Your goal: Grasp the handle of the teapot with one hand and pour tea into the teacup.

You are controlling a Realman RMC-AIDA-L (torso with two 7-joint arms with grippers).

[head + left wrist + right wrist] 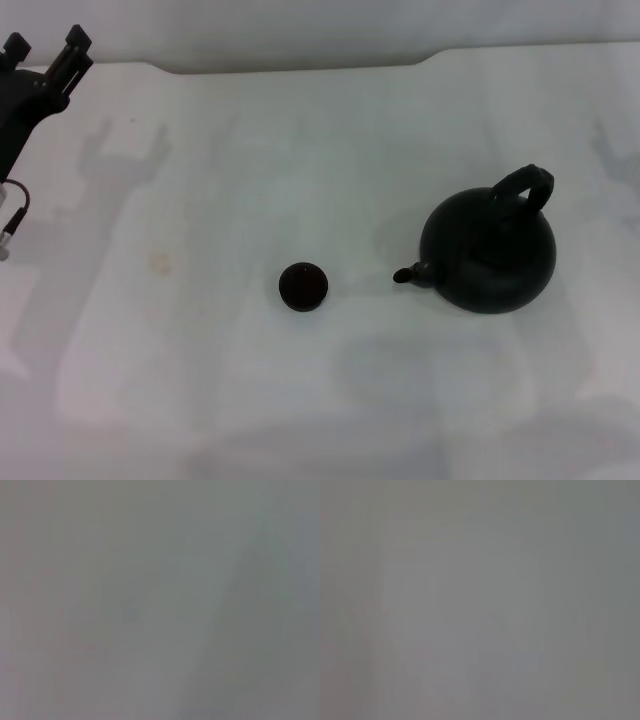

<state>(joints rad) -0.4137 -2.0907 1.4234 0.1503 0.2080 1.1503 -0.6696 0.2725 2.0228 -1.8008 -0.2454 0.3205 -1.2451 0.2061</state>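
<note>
Left gripper [45, 50] parked far left, jaws apart, empty. Teacup [303, 286] mid-desk [200, 400]. Teapot [488, 250] right, spout toward cup, handle [525, 186] arched overhead. Right gripper unseen, probably nearer.

The teapot [490, 255] is sitting on the table [200, 380], toward the right side. Its handle [527, 188] is arching over its top at the far right, and its spout [408, 273] is pointing left at the teacup [303, 286]. The teacup is standing near the middle of the table, apart from the spout. The left gripper [45, 55] is hanging over the far left corner, well away from both.
</note>
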